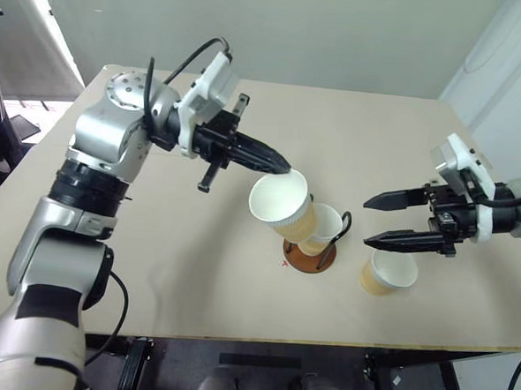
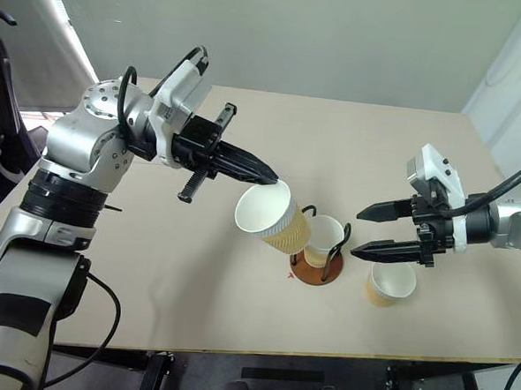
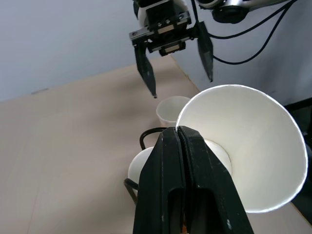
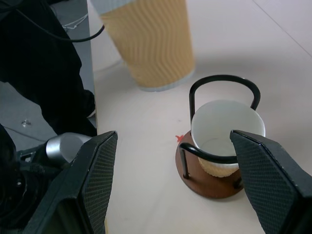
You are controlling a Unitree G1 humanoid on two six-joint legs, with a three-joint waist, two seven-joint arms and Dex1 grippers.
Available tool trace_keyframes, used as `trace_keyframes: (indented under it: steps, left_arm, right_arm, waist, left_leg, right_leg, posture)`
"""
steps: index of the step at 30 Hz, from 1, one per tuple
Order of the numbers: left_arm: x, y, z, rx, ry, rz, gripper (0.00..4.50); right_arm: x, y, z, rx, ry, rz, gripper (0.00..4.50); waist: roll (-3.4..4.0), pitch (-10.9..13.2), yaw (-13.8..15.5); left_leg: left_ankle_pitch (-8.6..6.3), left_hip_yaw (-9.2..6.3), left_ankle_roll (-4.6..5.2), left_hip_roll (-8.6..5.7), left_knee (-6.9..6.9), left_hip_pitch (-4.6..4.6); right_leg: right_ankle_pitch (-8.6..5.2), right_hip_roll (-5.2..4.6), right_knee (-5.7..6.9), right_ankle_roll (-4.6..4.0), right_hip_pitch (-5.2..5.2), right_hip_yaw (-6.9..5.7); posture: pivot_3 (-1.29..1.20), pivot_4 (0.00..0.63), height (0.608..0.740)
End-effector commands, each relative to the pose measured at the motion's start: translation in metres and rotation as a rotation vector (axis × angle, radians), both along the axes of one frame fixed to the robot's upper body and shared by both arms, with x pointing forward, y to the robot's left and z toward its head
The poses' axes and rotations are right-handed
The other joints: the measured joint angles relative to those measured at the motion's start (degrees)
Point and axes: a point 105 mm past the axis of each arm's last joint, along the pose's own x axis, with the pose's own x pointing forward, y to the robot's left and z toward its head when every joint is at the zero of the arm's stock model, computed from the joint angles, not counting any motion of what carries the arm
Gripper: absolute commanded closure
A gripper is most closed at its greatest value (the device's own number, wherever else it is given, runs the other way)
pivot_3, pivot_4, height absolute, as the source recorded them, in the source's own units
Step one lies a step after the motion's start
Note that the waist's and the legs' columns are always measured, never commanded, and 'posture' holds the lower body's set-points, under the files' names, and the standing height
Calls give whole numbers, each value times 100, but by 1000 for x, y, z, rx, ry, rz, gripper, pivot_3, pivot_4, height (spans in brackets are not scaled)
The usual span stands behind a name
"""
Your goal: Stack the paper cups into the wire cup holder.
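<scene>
Overhead, the left pincer (image 1: 286, 170) is clenched on the rim of a tilted paper cup (image 1: 282, 208) above the wire cup holder (image 1: 310, 254), which holds a second cup (image 1: 323, 227). Released, the right pincer (image 1: 371, 221) hovers over a third cup (image 1: 387, 273) on the worktop (image 1: 194, 262).

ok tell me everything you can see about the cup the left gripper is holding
The held cup is a tapered paper cup, white inside with a rolled white rim and a ribbed tan outer wall. The left gripper is shut on its rim, pinching the wall. The cup hangs tilted, mouth facing up and outward, clear of the table, just above the wire cup holder, which already has one cup in it.
</scene>
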Motion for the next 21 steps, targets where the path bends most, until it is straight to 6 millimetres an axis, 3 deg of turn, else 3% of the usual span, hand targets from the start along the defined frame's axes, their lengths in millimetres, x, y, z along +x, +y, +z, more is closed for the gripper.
trace_keyframes:
  steps: [1, 13, 21]
  left_arm:
    - [-1, -5, 10, 5, -61, -44, 4483]
    - [4, -25, 20, -48, -65, -92, 4483]
    - [20, -35, 6, -18, -92, -63, 4483]
  right_arm:
    - [-6, -3, 12, -7, -57, 12, 757]
    - [-7, -8, 15, -12, -77, -26, 757]
    - [-8, -12, 16, -18, -82, -46, 757]
  waist:
    - [0, 0, 4]
    - [0, 0, 26]
    - [0, 0, 60]
  left_leg:
    - [0, 0, 0, -1, 1, -1]
    - [-6, 8, 10, -5, 19, -10]
    - [-13, 17, 23, -12, 33, -12]
  right_leg:
    - [0, 0, 0, 0, 0, 0]
    - [1, -1, 0, 12, 2, -1]
    - [2, -5, 0, 31, 4, 0]
  posture:
    - [0, 150, 740]
    - [0, 150, 740]
    - [0, 150, 740]
